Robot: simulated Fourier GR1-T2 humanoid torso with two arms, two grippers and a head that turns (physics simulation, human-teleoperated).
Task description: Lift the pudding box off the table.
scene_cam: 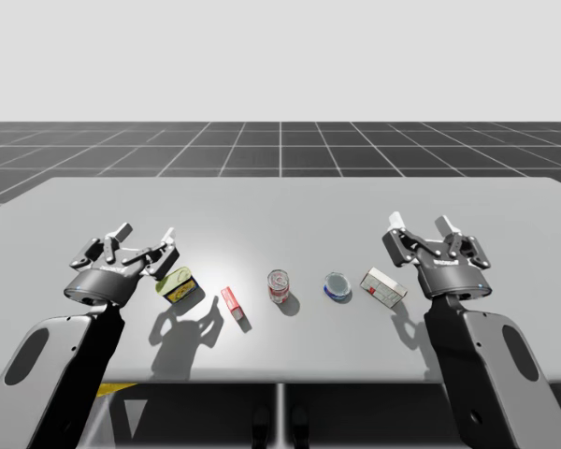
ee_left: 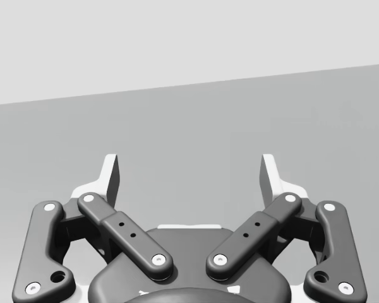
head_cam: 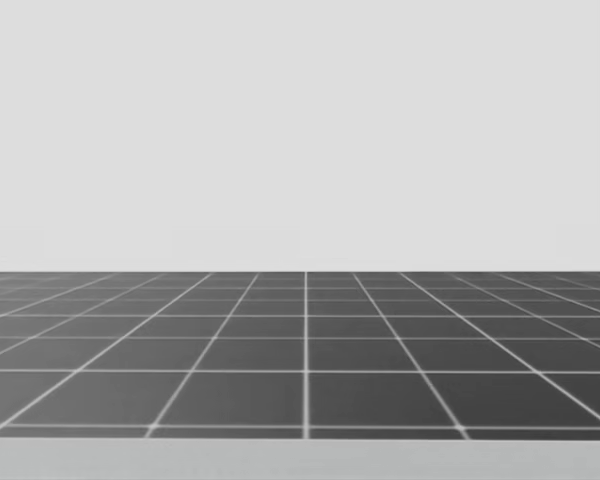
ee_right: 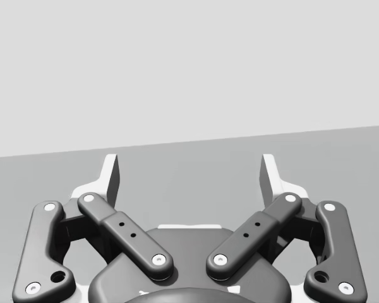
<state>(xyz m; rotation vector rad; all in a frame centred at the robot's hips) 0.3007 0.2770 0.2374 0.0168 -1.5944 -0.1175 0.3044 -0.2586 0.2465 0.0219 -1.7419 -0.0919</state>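
Two boxes lie on the grey table (scene_cam: pixel 290 210): a small flat red box (scene_cam: pixel 232 301) left of centre, and a white box with red and green print (scene_cam: pixel 383 286) at the right. I cannot tell which of them is the pudding box. My left gripper (scene_cam: pixel 147 231) hovers open at the left, beside a green and yellow tin (scene_cam: pixel 178 285). Just right of the white box and slightly above it, my right gripper (scene_cam: pixel 421 223) is open. In the wrist views, the left gripper (ee_left: pixel 189 170) and the right gripper (ee_right: pixel 189 170) each have spread fingers with only bare table ahead.
A red can (scene_cam: pixel 279 285) stands upright at the centre. To its right, a round blue tin (scene_cam: pixel 337 285) lies close to the white box. All the objects sit in one row near the front edge. Behind them the table stretches wide and bare.
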